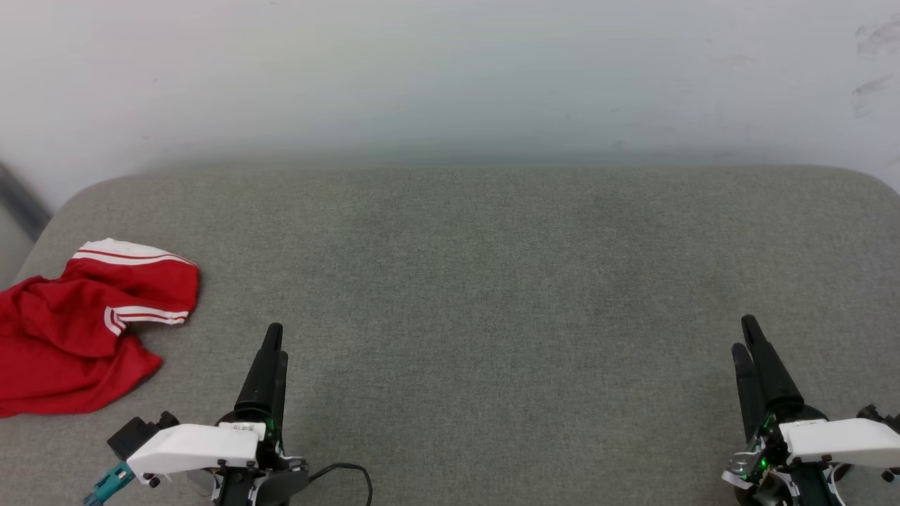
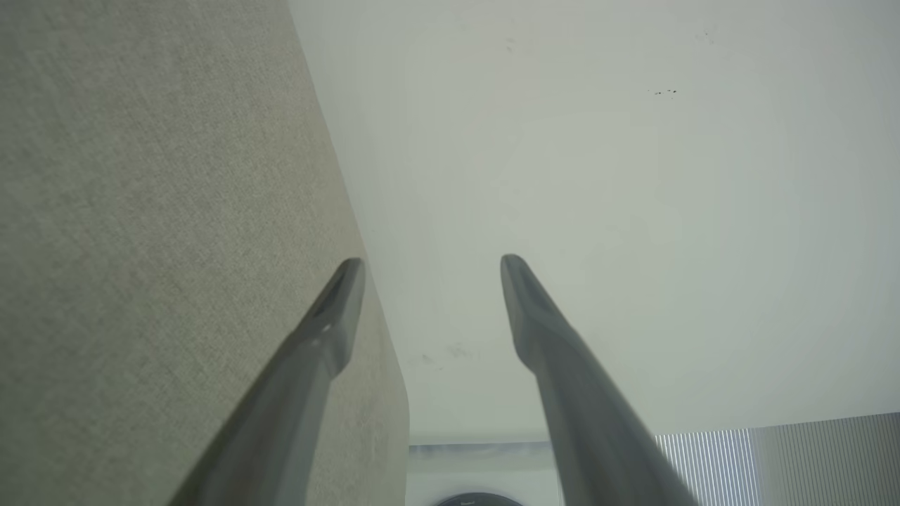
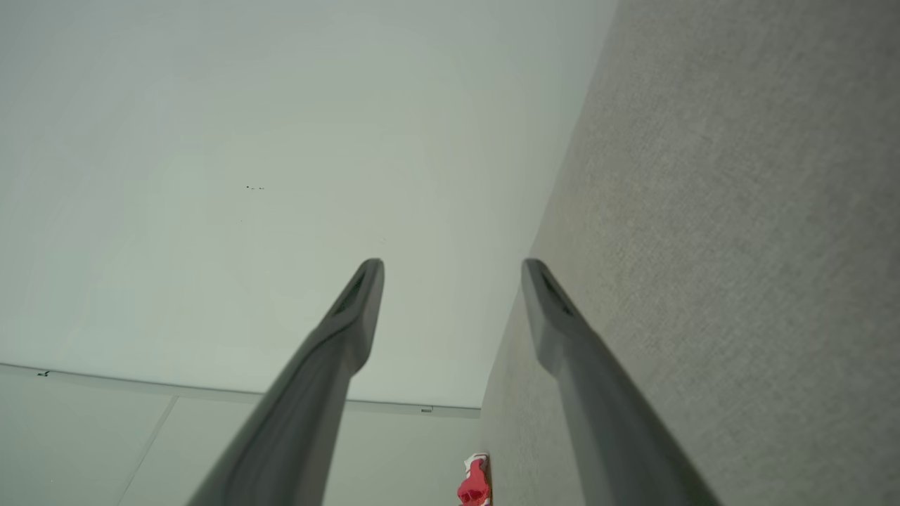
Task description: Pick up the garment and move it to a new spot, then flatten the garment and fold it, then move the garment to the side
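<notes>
The garment (image 1: 77,330), a red jersey shirt with white striped sleeves, lies crumpled at the far left edge of the grey padded surface (image 1: 478,281). It also shows as a small red patch, the garment (image 3: 473,485), at the bottom of the right wrist view. My left gripper (image 1: 274,344) stands near the front left, a little right of the shirt and apart from it. In the left wrist view its fingers are spread around the left gripper (image 2: 430,261), open and empty. At the front right, my right gripper (image 1: 744,336) is open too, seen with nothing between its fingers as the right gripper (image 3: 453,263).
A pale wall (image 1: 450,77) rises just behind the padded surface. The surface's rounded corners fall away at far left (image 1: 63,211) and far right (image 1: 879,183). A dark cable (image 1: 348,472) loops beside my left wrist.
</notes>
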